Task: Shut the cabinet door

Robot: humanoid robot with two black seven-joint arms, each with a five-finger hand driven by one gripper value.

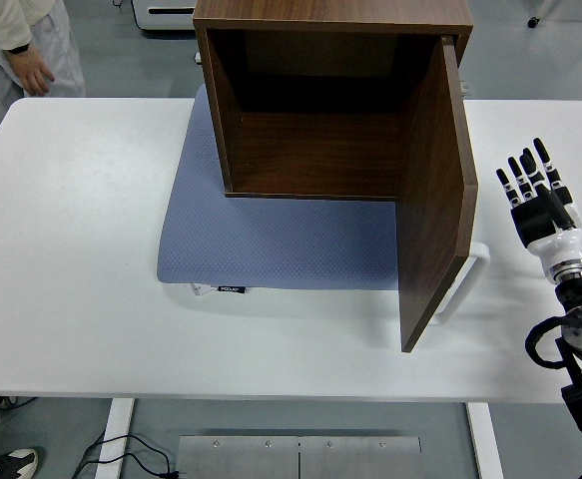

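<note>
Right hand (536, 196) sits over the table (71, 249) at the right side, fingers straight and spread, gripping nothing, just beside the cabinet door (435, 200) but apart from it, as far as I can judge. I see the door swung wide open toward me from the brown cabinet (320, 90), which stands on a blue mat (271, 239). A person (16, 45) stands top left.
</note>
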